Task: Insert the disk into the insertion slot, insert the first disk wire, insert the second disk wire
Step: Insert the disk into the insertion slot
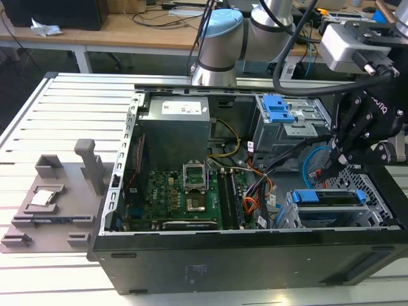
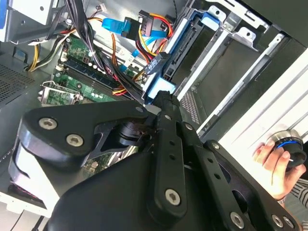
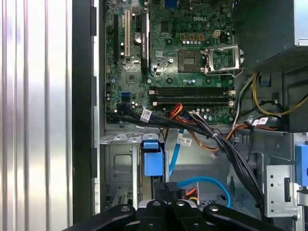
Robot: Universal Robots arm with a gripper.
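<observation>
1. I see the fingers (image 3: 174,191) closed together, just beside the light-blue cable (image 3: 208,180).
2. The blue-framed disk (image 1: 312,197) sits inside the grey cage (image 1: 292,215), at the exterior view's near right.
3. I cannot read the far white label (image 1: 185,107).

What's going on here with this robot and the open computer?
A robot arm's gripper hangs over the drive cage inside the open computer case. The blue-framed disk looks already seated in the insertion slot. The light-blue second disk wire loops close by the gripper. A person's hand holds a round black object nearby.
</observation>
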